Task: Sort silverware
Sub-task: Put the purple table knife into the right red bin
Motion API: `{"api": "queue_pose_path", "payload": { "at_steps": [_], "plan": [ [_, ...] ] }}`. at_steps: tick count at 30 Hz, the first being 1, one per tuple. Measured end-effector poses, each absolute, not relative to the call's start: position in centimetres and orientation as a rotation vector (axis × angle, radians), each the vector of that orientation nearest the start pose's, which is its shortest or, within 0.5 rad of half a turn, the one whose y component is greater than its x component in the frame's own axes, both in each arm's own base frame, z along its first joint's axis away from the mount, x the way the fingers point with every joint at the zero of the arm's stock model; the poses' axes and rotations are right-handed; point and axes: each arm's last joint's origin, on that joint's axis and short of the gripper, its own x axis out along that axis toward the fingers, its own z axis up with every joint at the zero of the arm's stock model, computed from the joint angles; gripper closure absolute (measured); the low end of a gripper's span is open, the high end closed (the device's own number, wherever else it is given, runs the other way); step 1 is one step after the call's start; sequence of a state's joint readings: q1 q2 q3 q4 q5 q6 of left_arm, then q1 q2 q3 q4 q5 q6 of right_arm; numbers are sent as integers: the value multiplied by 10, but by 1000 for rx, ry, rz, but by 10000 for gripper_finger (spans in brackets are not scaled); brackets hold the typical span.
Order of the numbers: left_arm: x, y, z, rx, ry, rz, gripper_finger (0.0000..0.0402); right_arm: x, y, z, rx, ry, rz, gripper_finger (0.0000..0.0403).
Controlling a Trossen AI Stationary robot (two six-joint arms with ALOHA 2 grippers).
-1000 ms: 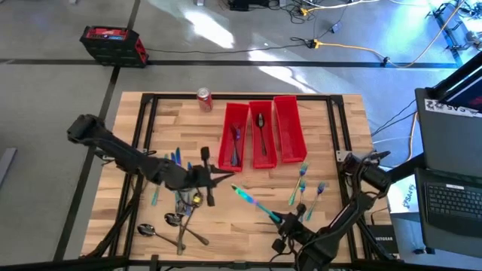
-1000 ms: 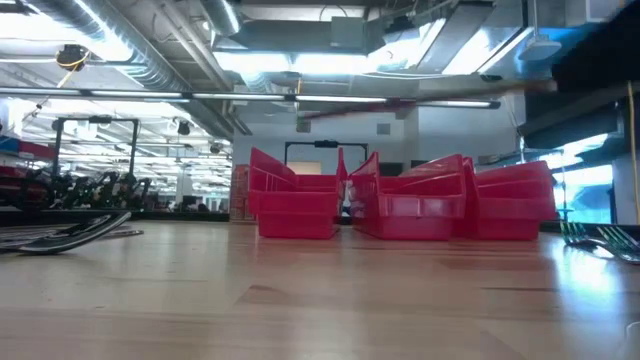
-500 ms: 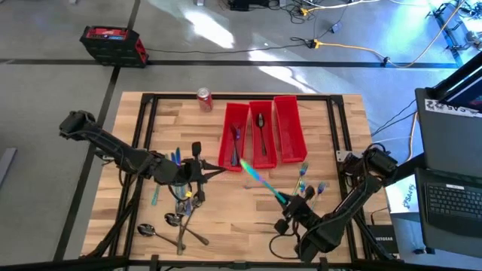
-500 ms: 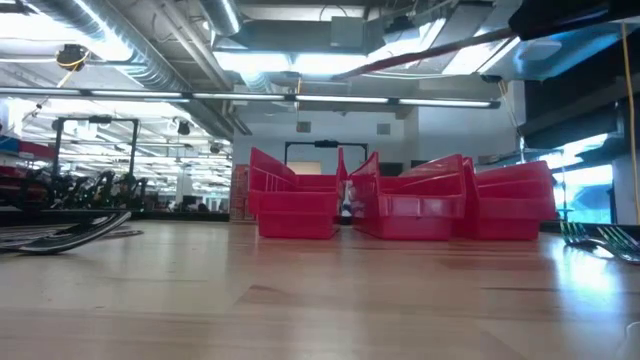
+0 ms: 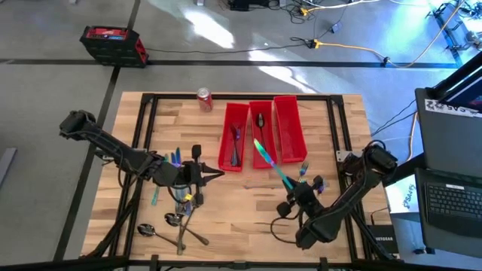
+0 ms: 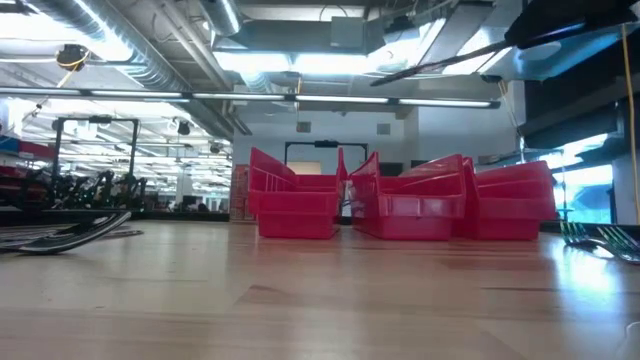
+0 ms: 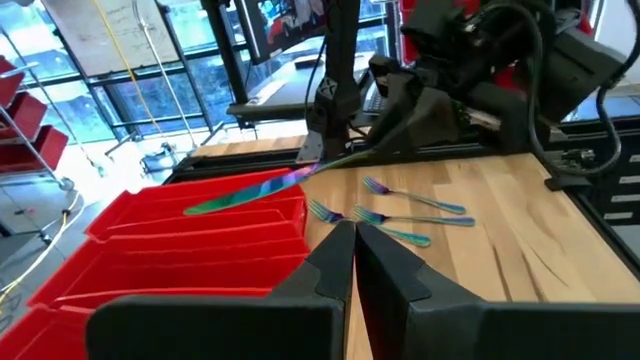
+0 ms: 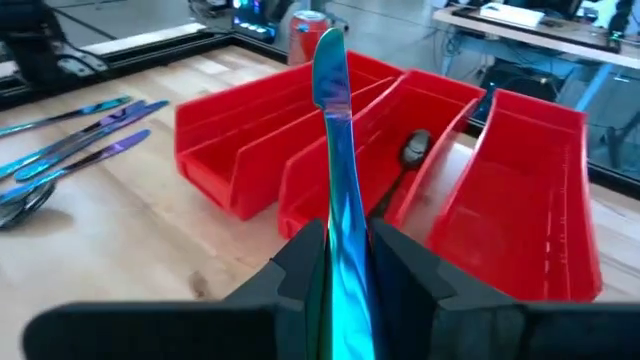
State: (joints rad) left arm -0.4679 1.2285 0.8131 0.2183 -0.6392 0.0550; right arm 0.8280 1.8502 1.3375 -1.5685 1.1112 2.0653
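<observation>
Iridescent knife [image 5: 267, 159] pinched in my right gripper [image 5: 290, 187], blade aimed over the red bins [image 5: 288, 134] for dropping in the empty right one; left gripper [image 5: 213, 175] shut, empty, beside left pile.

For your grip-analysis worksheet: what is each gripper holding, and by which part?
The right gripper holds an iridescent knife by its handle end, blade pointing toward the red bins. The left gripper is shut, empty.

- Grey concrete floor [image 5: 68, 90] marked with dark tape lines.
- Red-and-black toolbox [image 5: 114, 44] on it.
- Yellow cable [image 5: 354, 49].
- Ceiling ducts [image 6: 150, 50], strip lights [image 6: 300, 62].
</observation>
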Motion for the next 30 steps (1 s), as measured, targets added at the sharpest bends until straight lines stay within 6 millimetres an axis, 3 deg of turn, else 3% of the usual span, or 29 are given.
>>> {"api": "queue_pose_path", "payload": {
  "at_steps": [8, 19, 30],
  "plan": [
    [247, -108, 289, 156, 181, 158, 402, 220, 170, 227, 219, 427, -1061, 347],
    [245, -107, 282, 177, 246, 159, 402, 215, 107, 229, 285, 479, -1271, 347],
    [245, -107, 281, 182, 256, 159, 402, 210, 63, 202, 341, 469, -1432, 347]
  ]
}}
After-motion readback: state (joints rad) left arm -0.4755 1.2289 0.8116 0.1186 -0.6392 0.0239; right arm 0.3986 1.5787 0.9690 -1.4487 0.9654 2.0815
